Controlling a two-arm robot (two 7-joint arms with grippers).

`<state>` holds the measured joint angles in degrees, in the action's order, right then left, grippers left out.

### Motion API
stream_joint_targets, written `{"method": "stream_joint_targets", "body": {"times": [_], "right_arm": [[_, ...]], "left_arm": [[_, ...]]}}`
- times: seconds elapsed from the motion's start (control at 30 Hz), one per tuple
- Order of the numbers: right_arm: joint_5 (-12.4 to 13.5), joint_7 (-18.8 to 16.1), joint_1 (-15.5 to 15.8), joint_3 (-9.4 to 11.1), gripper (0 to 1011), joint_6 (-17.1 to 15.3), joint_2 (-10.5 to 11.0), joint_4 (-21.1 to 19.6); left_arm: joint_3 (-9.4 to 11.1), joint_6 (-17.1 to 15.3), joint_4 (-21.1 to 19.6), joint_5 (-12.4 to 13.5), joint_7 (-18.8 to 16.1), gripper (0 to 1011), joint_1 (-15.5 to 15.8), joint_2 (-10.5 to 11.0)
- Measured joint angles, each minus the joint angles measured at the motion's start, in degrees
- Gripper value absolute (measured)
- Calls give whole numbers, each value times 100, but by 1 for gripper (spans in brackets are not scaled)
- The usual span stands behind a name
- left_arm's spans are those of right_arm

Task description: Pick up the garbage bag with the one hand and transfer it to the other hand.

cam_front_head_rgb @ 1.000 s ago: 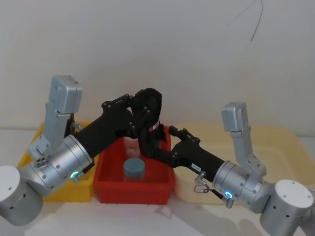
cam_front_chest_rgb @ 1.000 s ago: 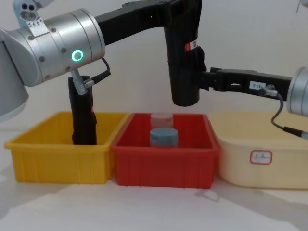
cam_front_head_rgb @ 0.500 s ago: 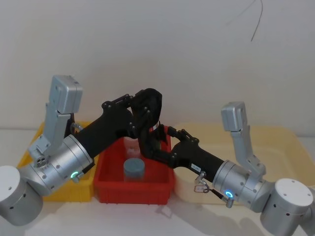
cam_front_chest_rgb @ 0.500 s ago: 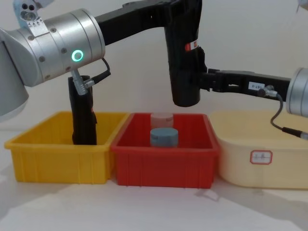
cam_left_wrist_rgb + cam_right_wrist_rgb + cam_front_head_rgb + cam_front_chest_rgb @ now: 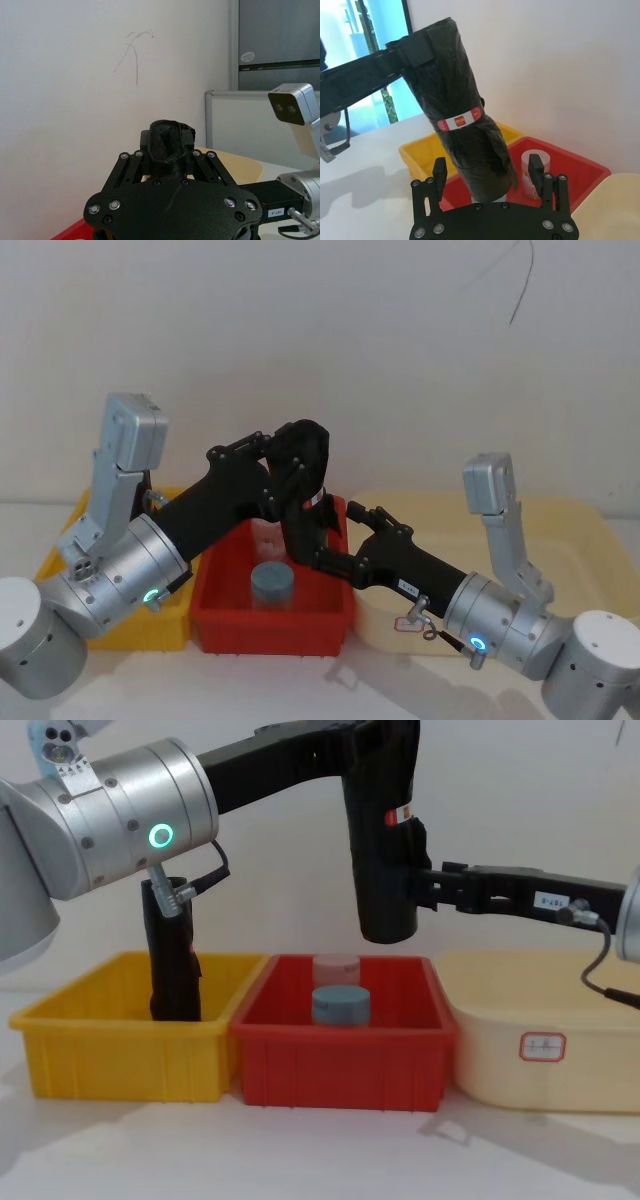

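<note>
**Head view:** left pincer (image 5: pixel 288 452) clamped on the top of the bag (image 5: pixel 303 502), which hangs upright over the red bin (image 5: pixel 270 630).
**Left wrist view:** crinkled film bulges between its jaws, so the bag is probably soft and compressible.
**Right wrist view:** right pincer (image 5: pixel 487 172) wide open, jaws either side of the lower roll, apparently not touching. The glossy film is likely light and slippery; grip the firm body below the sticker (image 5: pixel 460 119).
**Chest view:** bag's lower end well above the jars (image 5: pixel 340 1003).

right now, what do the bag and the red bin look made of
Bag: thin black plastic film, glossy; it crinkles and catches light, with a paper-like red-and-white sticker. The left gripper clamps its top; the open right gripper straddles its lower end.
Red bin: likely rigid moulded plastic, smooth, semi-matte, one even colour, with a lipped rim.
</note>
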<state>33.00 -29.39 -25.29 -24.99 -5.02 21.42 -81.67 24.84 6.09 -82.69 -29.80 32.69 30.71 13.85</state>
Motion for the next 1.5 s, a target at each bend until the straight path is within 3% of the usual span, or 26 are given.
{"method": "stream_joint_targets", "body": {"times": [0.77,1.5], "right_arm": [[120,-84,253,-101,1000,159,213,-310],[-81,165,270,-225,1000,332,37,-199]], "left_arm": [[0,0,0,0,-1,339,0,0],[0,0,0,0,-1,339,0,0]]}}
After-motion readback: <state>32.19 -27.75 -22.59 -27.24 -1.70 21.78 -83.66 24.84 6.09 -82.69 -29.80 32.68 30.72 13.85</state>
